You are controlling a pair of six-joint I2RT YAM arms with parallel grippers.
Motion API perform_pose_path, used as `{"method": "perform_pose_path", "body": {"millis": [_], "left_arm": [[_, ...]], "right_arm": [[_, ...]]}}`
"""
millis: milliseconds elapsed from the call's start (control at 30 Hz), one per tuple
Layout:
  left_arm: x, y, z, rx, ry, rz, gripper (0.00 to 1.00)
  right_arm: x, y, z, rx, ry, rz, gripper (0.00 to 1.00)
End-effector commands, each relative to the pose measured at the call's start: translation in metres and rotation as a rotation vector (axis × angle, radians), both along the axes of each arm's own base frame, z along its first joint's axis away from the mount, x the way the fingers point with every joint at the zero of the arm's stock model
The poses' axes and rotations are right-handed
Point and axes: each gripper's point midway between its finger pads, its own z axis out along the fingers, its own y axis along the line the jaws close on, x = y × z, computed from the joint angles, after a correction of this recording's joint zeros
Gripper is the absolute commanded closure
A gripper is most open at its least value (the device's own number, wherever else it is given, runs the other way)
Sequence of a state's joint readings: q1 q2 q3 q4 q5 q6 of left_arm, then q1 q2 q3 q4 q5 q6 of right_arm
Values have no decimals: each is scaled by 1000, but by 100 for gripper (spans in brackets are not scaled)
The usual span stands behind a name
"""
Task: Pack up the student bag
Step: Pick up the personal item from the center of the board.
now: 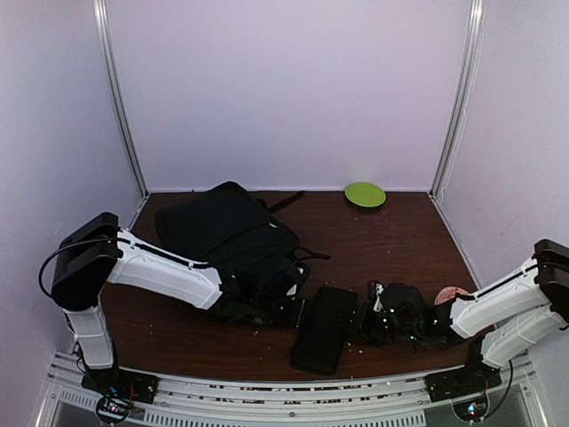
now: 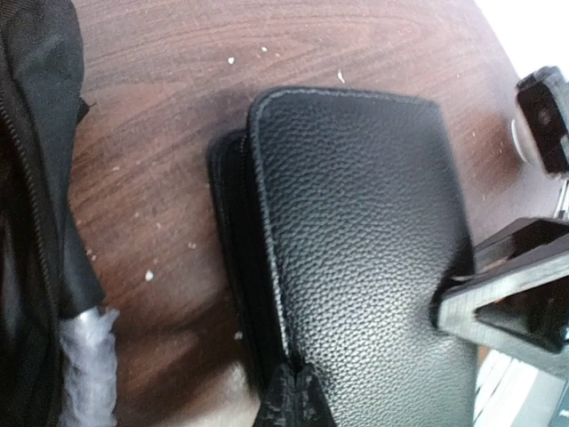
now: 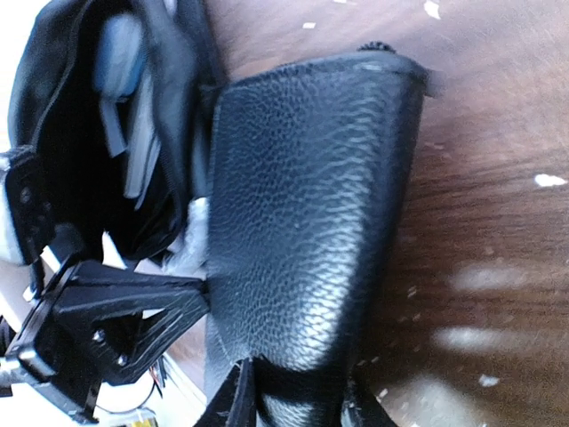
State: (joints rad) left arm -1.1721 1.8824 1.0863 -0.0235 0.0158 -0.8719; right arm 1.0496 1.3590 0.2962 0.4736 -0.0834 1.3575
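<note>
The student bag (image 1: 227, 227) lies at the back left of the table, large and black; its zipped side (image 2: 31, 178) and its open mouth (image 3: 80, 133) show in the wrist views. A slim black leather case (image 1: 324, 331) lies in front of it, between both grippers. My left gripper (image 2: 298, 400) is shut, its tips pinching the piped edge of the case (image 2: 356, 231). My right gripper (image 3: 293, 405) holds the other end of the case (image 3: 311, 205) between its jaws. In the top view, the left gripper (image 1: 298, 311) and right gripper (image 1: 360, 322) flank the case.
A green plate (image 1: 365, 194) sits at the back right. A pinkish round thing (image 1: 451, 294) lies beside the right arm. A handle (image 2: 84, 365) wrapped in clear plastic is close to my left gripper. White crumbs dot the wooden table (image 1: 391, 249). White walls enclose three sides.
</note>
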Motion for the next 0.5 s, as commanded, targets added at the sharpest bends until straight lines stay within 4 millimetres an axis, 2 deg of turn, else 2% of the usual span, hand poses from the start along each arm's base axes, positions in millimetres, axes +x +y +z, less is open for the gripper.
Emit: {"method": "perform_pose_path", "body": {"millis": [0,200,467], "left_arm": [[-28,-13,36,-59,-30,-118,100],[-19,-10,78,-72,-117,-112,93],[-15,-7,97,-89,-155,-98,93]], "right_arm": [[-4,28,69,109,-153,127,100],[-3,13,85,56,-232,127,100],[-3,18,110,80,-297,156,100]]}}
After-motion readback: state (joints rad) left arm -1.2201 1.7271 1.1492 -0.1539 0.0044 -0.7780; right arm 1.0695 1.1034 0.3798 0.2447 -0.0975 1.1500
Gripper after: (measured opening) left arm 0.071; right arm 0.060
